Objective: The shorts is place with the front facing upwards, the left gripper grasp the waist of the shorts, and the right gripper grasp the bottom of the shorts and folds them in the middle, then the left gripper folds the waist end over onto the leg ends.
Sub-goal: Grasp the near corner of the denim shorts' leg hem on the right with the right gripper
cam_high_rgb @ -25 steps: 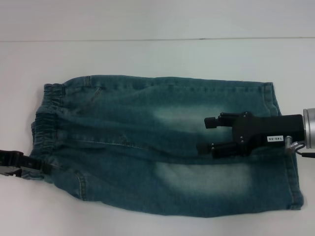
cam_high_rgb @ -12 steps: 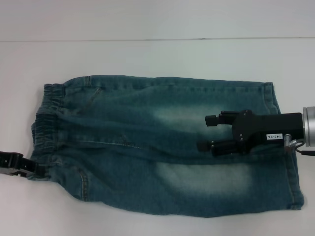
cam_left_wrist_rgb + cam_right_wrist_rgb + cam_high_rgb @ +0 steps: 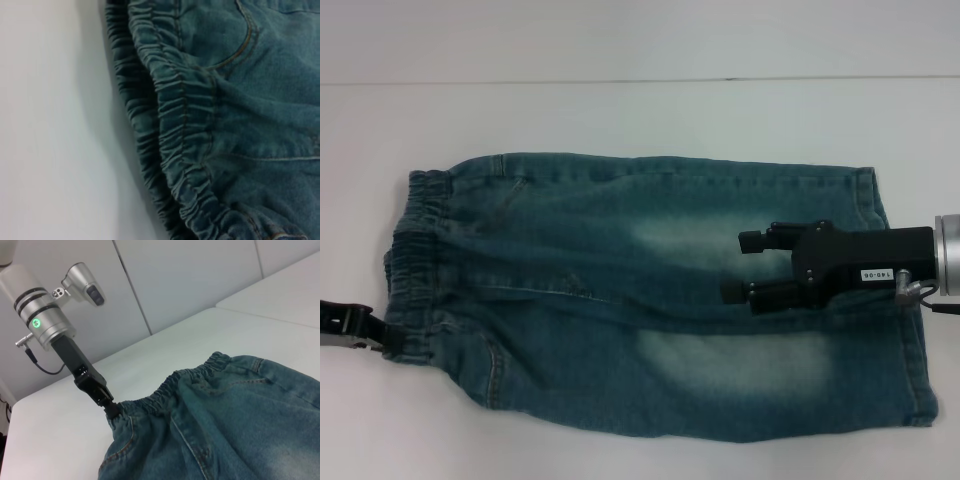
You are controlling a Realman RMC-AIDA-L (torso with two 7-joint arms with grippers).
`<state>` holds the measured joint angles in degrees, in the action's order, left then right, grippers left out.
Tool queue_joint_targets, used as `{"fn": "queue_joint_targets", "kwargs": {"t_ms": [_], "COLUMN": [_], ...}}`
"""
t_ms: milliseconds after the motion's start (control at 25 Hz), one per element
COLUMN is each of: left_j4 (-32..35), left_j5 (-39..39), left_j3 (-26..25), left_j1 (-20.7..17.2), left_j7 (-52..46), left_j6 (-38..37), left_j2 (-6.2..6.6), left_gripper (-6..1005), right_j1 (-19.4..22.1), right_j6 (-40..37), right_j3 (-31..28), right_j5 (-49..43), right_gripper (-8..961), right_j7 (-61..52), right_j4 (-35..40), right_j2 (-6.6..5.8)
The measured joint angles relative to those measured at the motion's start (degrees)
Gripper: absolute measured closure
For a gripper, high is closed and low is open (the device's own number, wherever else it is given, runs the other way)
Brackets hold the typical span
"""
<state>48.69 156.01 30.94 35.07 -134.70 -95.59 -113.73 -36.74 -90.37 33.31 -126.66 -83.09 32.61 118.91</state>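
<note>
Blue denim shorts (image 3: pixel 620 290) lie flat on the white table, elastic waist (image 3: pixel 415 260) to the left and leg ends (image 3: pixel 895 300) to the right. My left gripper (image 3: pixel 380 335) sits at the near corner of the waist, shut on the waistband there. The right wrist view shows that gripper (image 3: pixel 111 409) pinching the waistband corner of the shorts (image 3: pixel 240 415). Gathered waistband (image 3: pixel 185 130) fills the left wrist view. My right gripper (image 3: pixel 742 266) hovers open over the leg part, with nothing between its fingers.
The white table (image 3: pixel 620 110) stretches beyond the shorts to a far edge, with a pale wall (image 3: pixel 620 40) behind. Bare tabletop (image 3: pixel 50 125) lies left of the waist.
My left gripper has closed on the near waist corner. The right gripper has barely shifted.
</note>
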Motion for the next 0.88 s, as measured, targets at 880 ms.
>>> {"fn": "queue_joint_targets", "kwargs": {"t_ms": [880], "left_j4": [0.0], "left_j5": [-2.1], "left_j3": [-0.2], "left_j1": [1.8], "left_j7": [0.6], "left_j6": [-2.0], "left_j2": [0.85], "left_gripper": [951], "right_j1": [-3.2], "right_j6": [-10.7], "right_j3": [10.8], "right_j5": [-2.5], "right_gripper": [14], "right_j7": [-26.8], "right_j4": [8.8], "right_j2": [-9.73]}}
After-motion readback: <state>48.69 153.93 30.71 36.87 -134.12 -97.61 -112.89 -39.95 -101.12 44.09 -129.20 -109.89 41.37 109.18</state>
